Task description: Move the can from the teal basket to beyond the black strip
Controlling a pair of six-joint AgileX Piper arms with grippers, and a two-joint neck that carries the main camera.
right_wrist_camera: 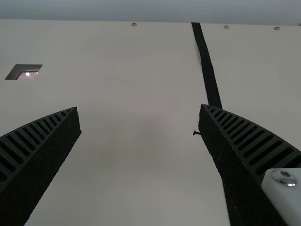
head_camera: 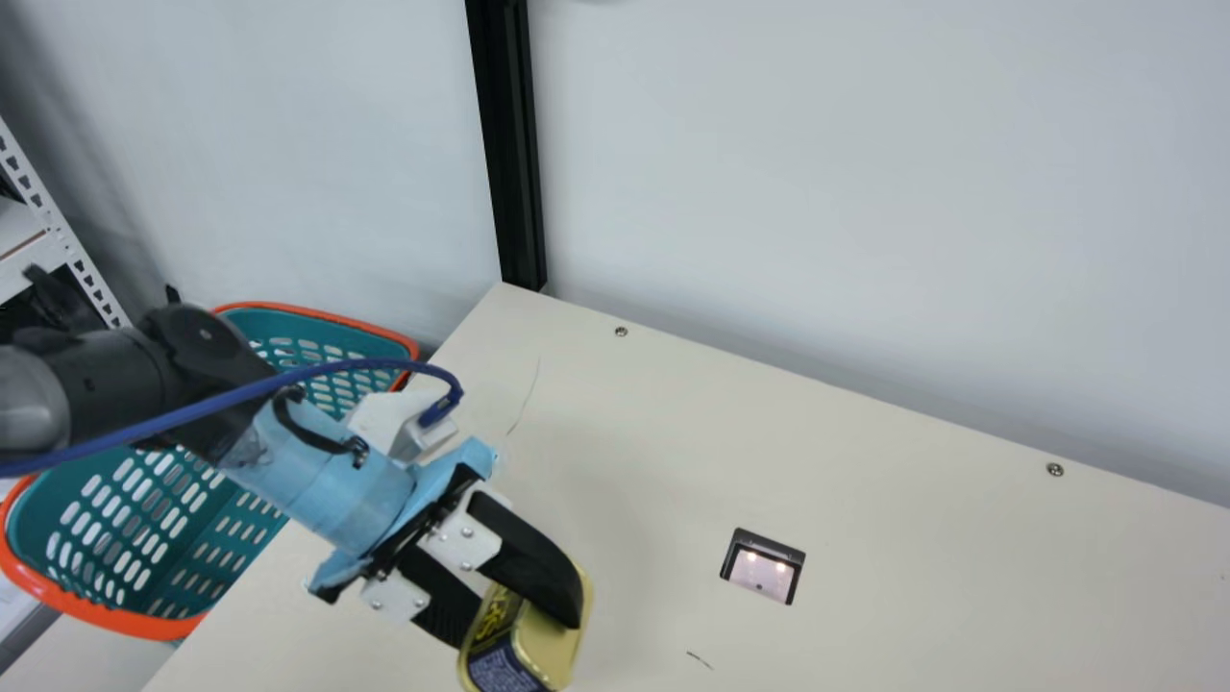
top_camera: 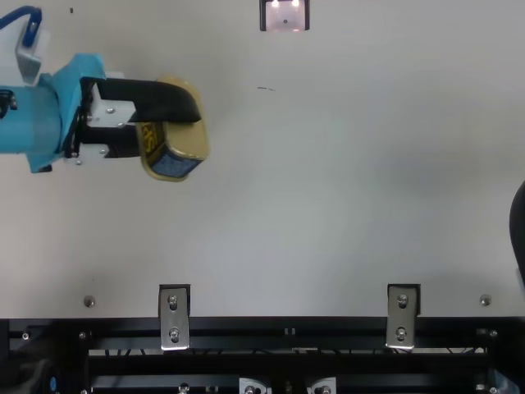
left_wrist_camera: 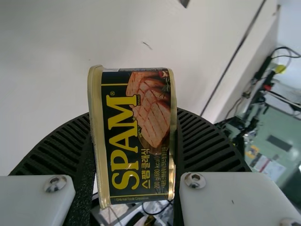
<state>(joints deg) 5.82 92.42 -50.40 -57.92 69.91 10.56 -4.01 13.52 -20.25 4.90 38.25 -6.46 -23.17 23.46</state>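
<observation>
Can point(left_wrist_camera: 134, 136) between left gripper's point(top_camera: 171, 127) 2 jaws

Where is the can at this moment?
The can is low in the main view, left of centre, held in the left gripper over the table, to the right of the teal basket.

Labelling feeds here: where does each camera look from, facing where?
Main: on the neck, facing the table and teal basket; left arm shows.
Top: above the table, steeply down; left gripper shows.
Left wrist: on that arm, along its fingers to the can.
Right wrist: on that arm, over its fingers toward the black strip.
Main and top share the can.
</observation>
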